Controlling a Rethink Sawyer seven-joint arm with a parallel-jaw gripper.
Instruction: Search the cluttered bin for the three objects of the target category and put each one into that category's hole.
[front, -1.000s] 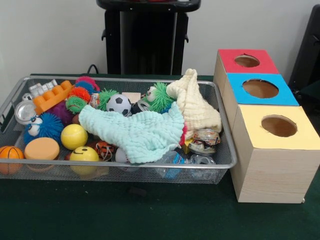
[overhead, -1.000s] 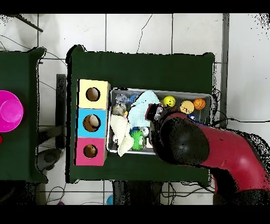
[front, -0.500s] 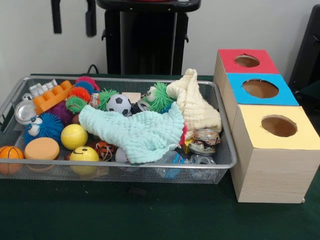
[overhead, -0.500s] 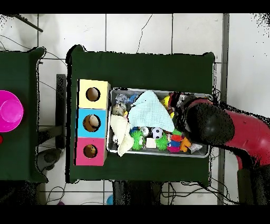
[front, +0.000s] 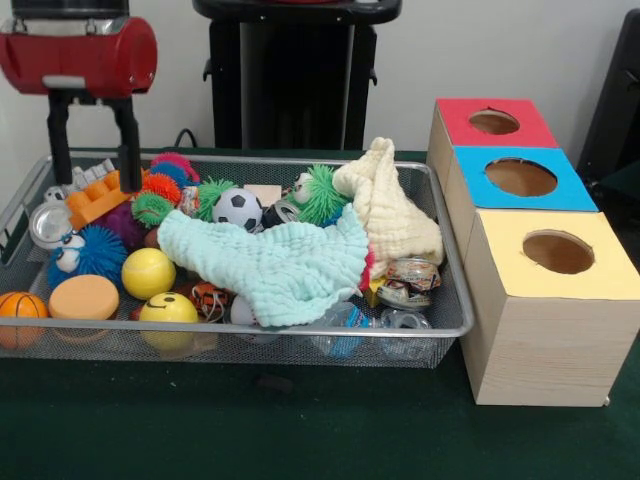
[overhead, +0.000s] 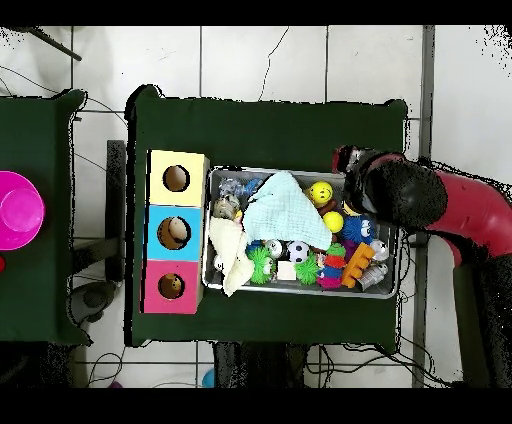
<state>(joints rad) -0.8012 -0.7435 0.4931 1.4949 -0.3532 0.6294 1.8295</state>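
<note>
The gripper (front: 93, 165) hangs over the near left corner of the wire bin (front: 455, 310), its two black fingers (front: 128, 145) spread apart with nothing between them, their tips well above the toys. From where I stand the bin is crammed: a mint cloth (front: 270, 265) lies across the middle, a cream cloth (front: 395, 215) is heaped against the right end, and a soccer ball (front: 237, 208) sits behind the mint one beside green spiky toys (front: 322, 193). At the left are a yellow ball (front: 148, 272), a smiley ball (front: 168, 309), a basketball (front: 20, 305) and a blue fuzzy toy (front: 92, 251). Just right of the bin stands the wooden box (front: 540, 340) with its red hole (front: 494, 122), blue hole (front: 521, 177) and yellow hole (front: 558, 252). From overhead, the red arm (overhead: 460, 210) reaches in over the bin's end farthest from the box.
</note>
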